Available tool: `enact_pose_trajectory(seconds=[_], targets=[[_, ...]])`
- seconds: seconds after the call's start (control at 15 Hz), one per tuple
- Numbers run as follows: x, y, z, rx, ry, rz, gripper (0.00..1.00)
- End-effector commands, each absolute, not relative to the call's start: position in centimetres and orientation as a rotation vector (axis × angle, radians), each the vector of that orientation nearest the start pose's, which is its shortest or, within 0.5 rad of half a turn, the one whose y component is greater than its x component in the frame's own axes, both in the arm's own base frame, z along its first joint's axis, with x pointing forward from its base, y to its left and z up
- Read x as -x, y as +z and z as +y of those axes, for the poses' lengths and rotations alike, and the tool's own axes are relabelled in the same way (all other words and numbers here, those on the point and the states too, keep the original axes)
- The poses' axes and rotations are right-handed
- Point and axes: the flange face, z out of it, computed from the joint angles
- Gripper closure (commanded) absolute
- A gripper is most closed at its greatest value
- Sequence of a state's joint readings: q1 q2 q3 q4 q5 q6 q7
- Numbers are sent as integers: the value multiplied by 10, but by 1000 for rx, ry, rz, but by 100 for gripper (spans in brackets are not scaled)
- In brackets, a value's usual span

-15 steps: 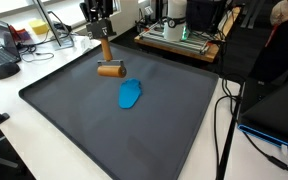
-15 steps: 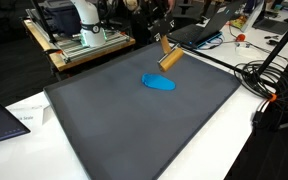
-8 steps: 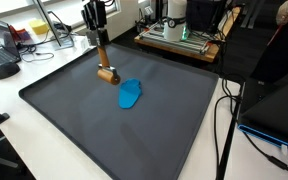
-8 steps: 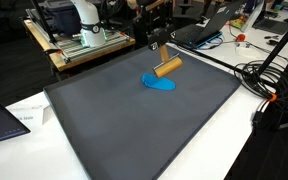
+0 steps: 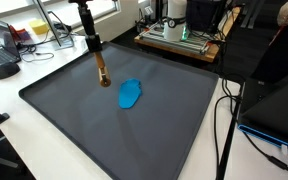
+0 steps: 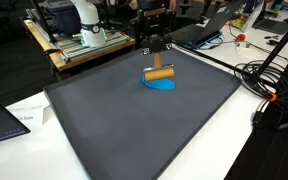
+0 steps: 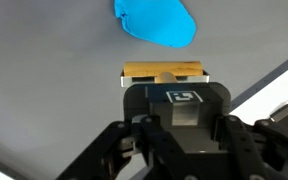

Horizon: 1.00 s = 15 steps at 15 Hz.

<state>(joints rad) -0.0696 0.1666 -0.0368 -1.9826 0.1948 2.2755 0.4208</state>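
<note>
**Beside the blue patch [image 6: 162, 85], a wooden roller [image 6: 161, 74] swings square**

Over the dark mat [image 6: 134, 130], the arm's fingers [image 5: 89, 41] stay clamped shut on the roller's handle. Within the last second the tool has drawn closer to the patch and turned about. Its barrel now lies crosswise just in front of the blue patch, with a narrow strip of mat between them in the wrist view. The barrel does not touch the mat.
</note>
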Motion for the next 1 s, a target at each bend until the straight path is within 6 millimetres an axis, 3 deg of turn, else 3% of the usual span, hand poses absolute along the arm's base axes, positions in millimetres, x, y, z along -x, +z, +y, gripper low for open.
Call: enact_pose_trajectory(seconds=[0.0,0.4,0.93], targets=[[-611,401,-51,2808,-67,1117,78],[-611,390,-57,2746,21,1312,78],[-576,388,-85,2669,0,1381,78]])
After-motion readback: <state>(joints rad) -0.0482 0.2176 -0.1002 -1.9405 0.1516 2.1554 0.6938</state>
